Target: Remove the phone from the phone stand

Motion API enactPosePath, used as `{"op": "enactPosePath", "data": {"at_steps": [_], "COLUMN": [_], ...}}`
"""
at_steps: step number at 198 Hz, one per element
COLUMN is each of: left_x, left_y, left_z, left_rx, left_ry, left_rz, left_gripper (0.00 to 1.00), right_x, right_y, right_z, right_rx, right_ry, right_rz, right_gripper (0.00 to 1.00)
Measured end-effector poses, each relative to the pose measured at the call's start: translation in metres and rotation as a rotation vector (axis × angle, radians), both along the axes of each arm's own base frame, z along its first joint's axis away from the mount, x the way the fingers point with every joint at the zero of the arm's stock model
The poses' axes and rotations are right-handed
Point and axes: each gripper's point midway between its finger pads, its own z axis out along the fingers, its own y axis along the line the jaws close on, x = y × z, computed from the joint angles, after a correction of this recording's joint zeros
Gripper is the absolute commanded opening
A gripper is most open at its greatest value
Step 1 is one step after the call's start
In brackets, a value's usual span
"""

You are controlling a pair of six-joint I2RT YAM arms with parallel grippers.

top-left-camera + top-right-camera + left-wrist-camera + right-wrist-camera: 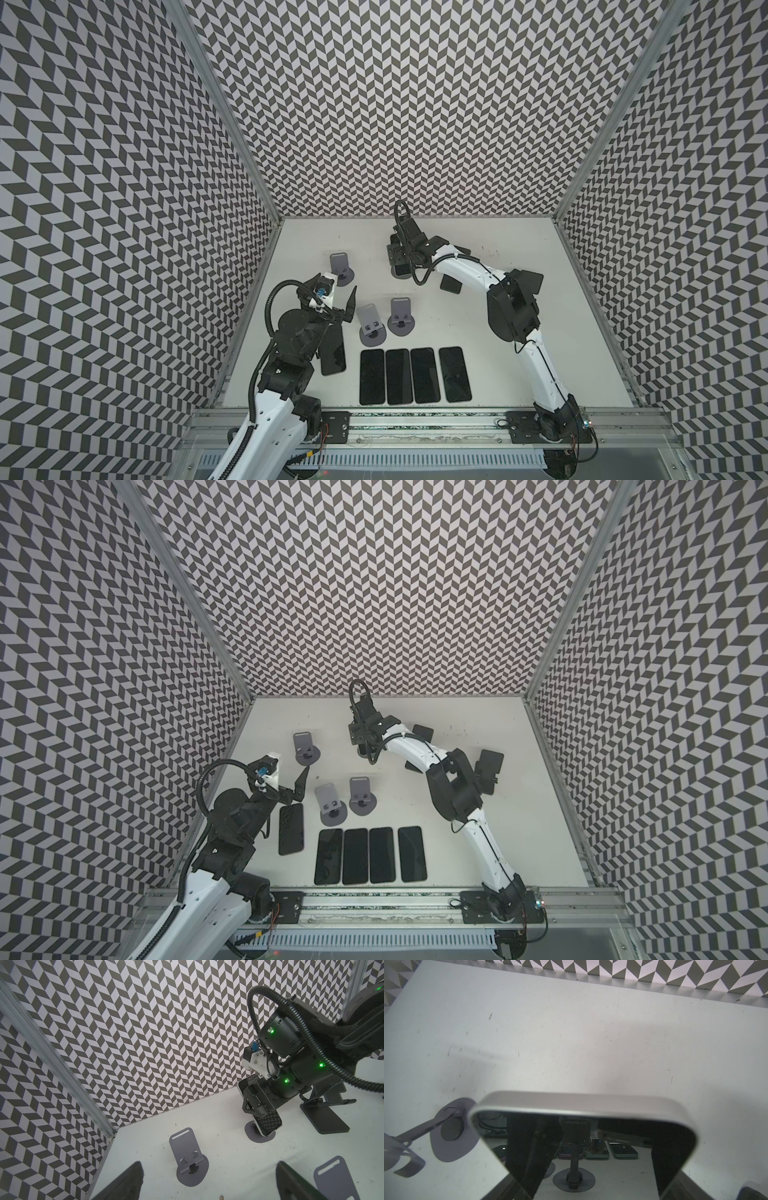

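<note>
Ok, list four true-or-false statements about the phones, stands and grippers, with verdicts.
1. Four phones lie side by side near the front of the table. True.
2. The left gripper holds a phone. False: it is open and empty.
3. The right gripper is at a phone propped on a stand. True.
4. Every grey stand holds a phone. False: three grey stands are empty.

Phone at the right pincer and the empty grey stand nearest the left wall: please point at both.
Silver-edged, dark-screened phone (581, 1103): right wrist view, silver top edge.
Empty grey metal stand (182, 1147): left wrist view, slotted back plate.
</note>
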Motion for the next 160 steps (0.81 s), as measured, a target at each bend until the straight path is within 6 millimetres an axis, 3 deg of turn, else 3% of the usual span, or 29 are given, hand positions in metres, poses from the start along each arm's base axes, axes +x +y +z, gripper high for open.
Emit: {"op": "enactPosePath", "data": {"at_steps": [160], "left_x": [0.0004], "left_y": [0.0043], "left_z": [-0.0067], "left_rx": [0.012], "left_ry": [0.007], "left_rz": [0.015], "left_gripper": [0.99], "right_x": [0.0017], "right_y": [0.0009], "right_z": [0.0033], "right_rx": [0.007], "right_ry": [-0.006], "right_rz": [-0.002], "right_gripper": [0.65]}}
